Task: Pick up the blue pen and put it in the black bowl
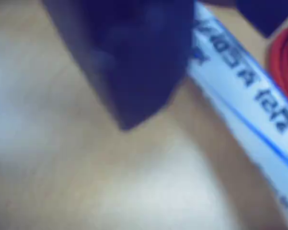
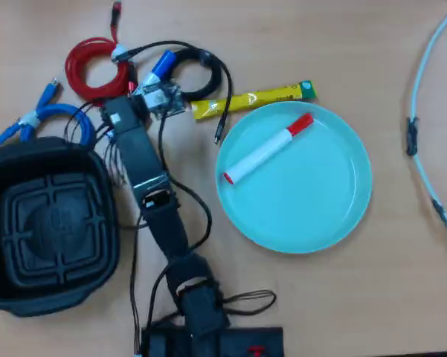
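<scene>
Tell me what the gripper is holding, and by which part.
Cannot be told. The gripper sits at the barrel of the thick white, blue-capped marker; the wrist view shows a dark jaw on each side of it.

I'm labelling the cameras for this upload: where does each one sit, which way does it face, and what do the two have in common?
Wrist view: rides on the gripper, close above the table, facing down; two dark, blurred jaws fill the top, with the blue pen between them.
Overhead view: fixed above, looking straight down on the black bowl, the turquoise plate with the red-capped marker, and the whole arm.
Shared: the blue pen, the red cable and the tabletop.
</scene>
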